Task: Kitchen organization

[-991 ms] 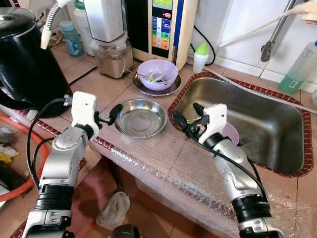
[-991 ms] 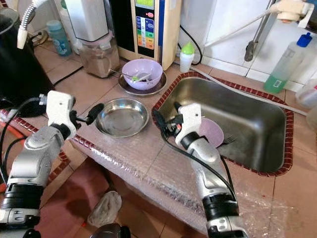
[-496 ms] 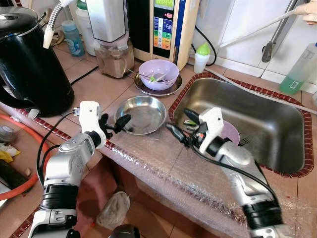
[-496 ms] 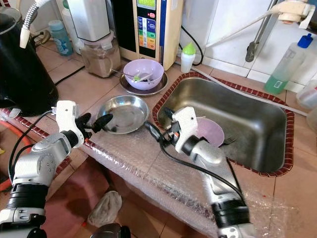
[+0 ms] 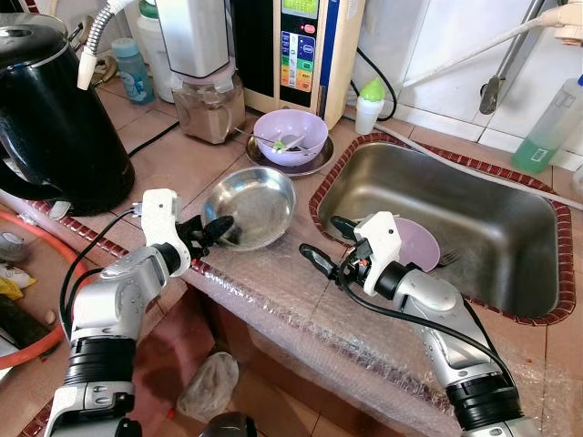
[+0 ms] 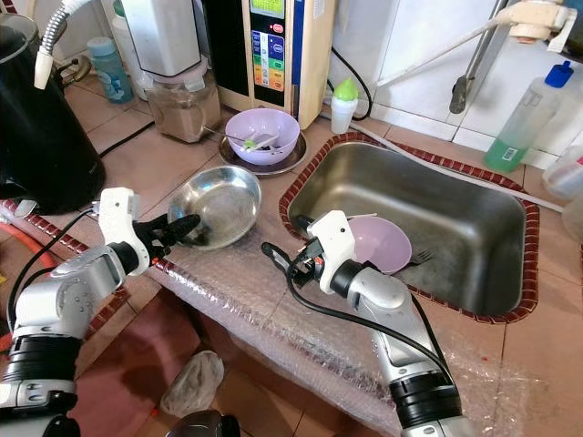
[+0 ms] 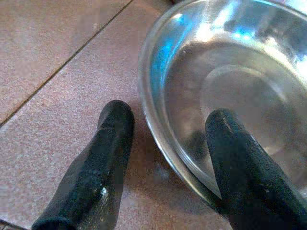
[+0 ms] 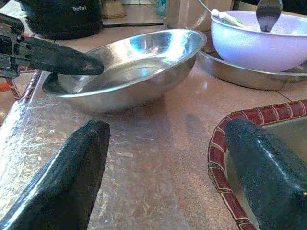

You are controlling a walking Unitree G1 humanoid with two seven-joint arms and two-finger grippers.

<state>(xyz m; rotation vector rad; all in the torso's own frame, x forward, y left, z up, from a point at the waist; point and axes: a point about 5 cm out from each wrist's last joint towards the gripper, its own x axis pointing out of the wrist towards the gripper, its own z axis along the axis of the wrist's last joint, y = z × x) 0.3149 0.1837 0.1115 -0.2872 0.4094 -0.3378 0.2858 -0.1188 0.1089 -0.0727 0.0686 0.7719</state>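
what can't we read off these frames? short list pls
- Left gripper on the shiny steel dish: left wrist view shows one finger inside and one outside the rim; clamped or not, cannot tell.
- Lilac bowl in the steel sink: partly hidden by the right gripper in the left eye view.
- Lilac bowl by the sink: contents too small.

Shiny silver steel bowl (image 5: 250,206) mirroring blue and white glints, lilac bowl (image 5: 290,137) sitting on a grey metal plate (image 5: 314,164), pinkish-brown speckled tile counter (image 5: 173,155), dark red patterned border ringing the dull steel sink (image 5: 510,238), glossy black kettle (image 5: 50,114), black gripper fingers (image 7: 100,163)
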